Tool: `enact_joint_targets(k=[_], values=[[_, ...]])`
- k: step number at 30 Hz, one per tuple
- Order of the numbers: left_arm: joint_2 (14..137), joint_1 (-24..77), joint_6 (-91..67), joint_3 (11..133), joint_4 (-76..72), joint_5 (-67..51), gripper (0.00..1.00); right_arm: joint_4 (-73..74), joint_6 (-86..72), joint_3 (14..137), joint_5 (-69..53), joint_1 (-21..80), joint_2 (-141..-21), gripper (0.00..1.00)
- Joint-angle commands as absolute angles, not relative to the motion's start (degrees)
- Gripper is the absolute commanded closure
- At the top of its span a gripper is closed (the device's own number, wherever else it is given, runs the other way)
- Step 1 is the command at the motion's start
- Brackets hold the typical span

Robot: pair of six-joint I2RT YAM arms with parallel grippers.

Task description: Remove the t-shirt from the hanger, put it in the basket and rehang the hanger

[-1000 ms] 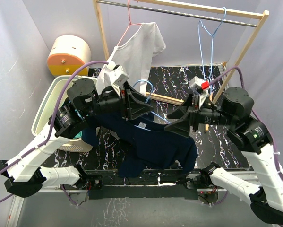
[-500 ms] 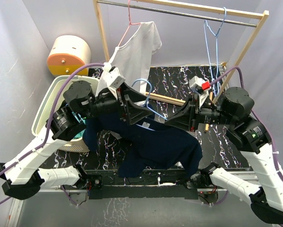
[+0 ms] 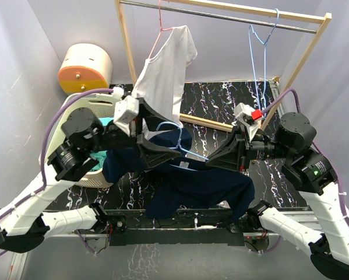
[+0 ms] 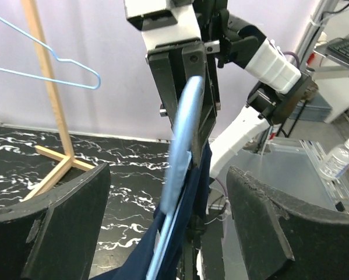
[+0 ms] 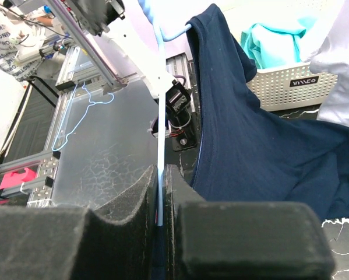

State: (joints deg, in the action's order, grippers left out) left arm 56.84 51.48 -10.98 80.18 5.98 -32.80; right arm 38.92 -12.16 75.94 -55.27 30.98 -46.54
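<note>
Navy t-shirt [image 3: 203,184], soft knit, sags between both arms over the marbled black table [image 3: 232,99], draped on a thin light-blue wire hanger [image 3: 186,146]. Right gripper [image 3: 216,162]: foam pads pinched on that wire, a grip plain only in the right wrist view. Left gripper [image 3: 162,154]: jaws wide apart, straddling hanger and cloth. Four hangers counted, including a pink hanger [image 3: 161,17] carrying a white t-shirt [image 3: 165,76] and a bare blue hanger [image 3: 261,41].
</note>
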Motion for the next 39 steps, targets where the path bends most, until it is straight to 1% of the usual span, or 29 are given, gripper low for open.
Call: enact_joint_targets(k=[1, 3, 4, 5, 6, 7, 8, 11, 12, 13, 14, 15, 17, 18, 20, 25, 26, 27, 28, 29, 30, 31, 33, 39], values=[[60.6, 51.6, -12.0, 82.2, 4.2, -40.1, 0.24, 34.4, -13.2, 77.1, -58.3, 30.8, -45.2, 0.92], [61.4, 51.6, -13.2, 81.7, 2.5, -41.4, 0.26, 34.4, -13.3, 77.4, -58.3, 30.8, -45.4, 0.92], [61.5, 51.6, -14.1, 81.2, 1.1, -41.9, 0.29, 34.4, -13.4, 77.6, -58.3, 30.8, -45.5, 0.92], [61.8, 51.7, -14.7, 81.0, 0.2, -42.6, 0.36, 34.4, -13.4, 77.6, -58.3, 30.9, -45.6, 0.92], [62.2, 51.6, -15.2, 81.2, 0.0, -43.2, 0.58, 34.6, -13.4, 77.7, -58.1, 30.9, -45.7, 0.92], [62.6, 51.6, -15.1, 81.9, 0.6, -43.6, 0.88, 34.9, -13.2, 77.7, -57.8, 30.9, -45.7, 0.92], [62.9, 51.6, -14.8, 82.8, 1.9, -43.0, 1.00, 35.4, -12.9, 77.8, -57.5, 30.9, -45.6, 0.92], [61.9, 51.6, -14.0, 83.9, 3.9, -40.4, 1.00, 38.1, -11.6, 78.1, -54.7, 30.9, -45.2, 0.92], [61.3, 51.6, -14.0, 84.0, 4.3, -39.4, 1.00, 39.5, -10.7, 78.1, -53.2, 30.9, -44.9, 0.91], [60.8, 51.5, -13.9, 84.5, 5.1, -38.5, 1.00, 41.6, -9.7, 78.2, -51.0, 30.9, -44.5, 0.82], [60.4, 51.6, -13.7, 85.1, 6.0, -37.5, 1.00, 43.5, -8.8, 77.9, -48.9, 30.8, -44.1, 0.67], [60.1, 51.6, -13.6, 85.8, 7.0, -36.8, 1.00, 45.5, -8.0, 77.5, -46.4, 30.9, -43.5, 0.55], [59.6, 51.5, -13.2, 87.4, 9.2, -35.8, 1.00, 49.2, -6.9, 76.3, -42.5, 30.9, -41.7, 0.44], [59.4, 51.5, -13.1, 88.3, 10.1, -35.3, 1.00, 50.8, -6.5, 75.6, -41.0, 30.9, -40.6, 0.40], [59.1, 51.6, -13.0, 89.8, 11.9, -34.4, 1.00, 52.8, -6.9, 73.9, -38.8, 30.9, -37.8, 0.36], [58.2, 51.6, -12.7, 92.2, 14.4, -34.4, 1.00, 55.0, -9.2, 70.1, -35.4, 30.8, -31.0, 0.35], [58.0, 51.6, -12.7, 92.4, 14.8, -34.4, 1.00, 55.1, -9.5, 69.8, -34.8, 30.9, -30.1, 0.35], [57.8, 51.5, -12.7, 92.4, 14.9, -34.4, 1.00, 55.0, -9.8, 69.7, -34.5, 30.9, -29.4, 0.39], [57.6, 51.5, -12.9, 92.3, 14.9, -34.3, 1.00, 54.8, -9.9, 69.8, -34.4, 30.9, -29.0, 0.46], [57.5, 51.5, -13.0, 92.2, 14.9, -34.3, 1.00, 54.3, -10.1, 69.8, -34.1, 30.9, -28.6, 0.60], [57.3, 51.5, -13.1, 92.0, 15.0, -34.3, 1.00, 53.8, -10.5, 70.0, -33.2, 30.9, -28.4, 0.78], [57.2, 51.5, -13.2, 91.8, 15.1, -34.4, 1.00, 53.3, -11.0, 70.4, -31.3, 30.9, -28.3, 0.90], [57.0, 51.5, -13.3, 91.5, 15.7, -34.4, 1.00, 53.1, -12.1, 71.7, -25.5, 30.9, -28.4, 0.92], [53.9, 51.5, -13.3, 89.4, 16.7, -32.4, 1.00, 54.5, -17.5, 75.7, 2.2, 31.0, -26.9, 0.92]])
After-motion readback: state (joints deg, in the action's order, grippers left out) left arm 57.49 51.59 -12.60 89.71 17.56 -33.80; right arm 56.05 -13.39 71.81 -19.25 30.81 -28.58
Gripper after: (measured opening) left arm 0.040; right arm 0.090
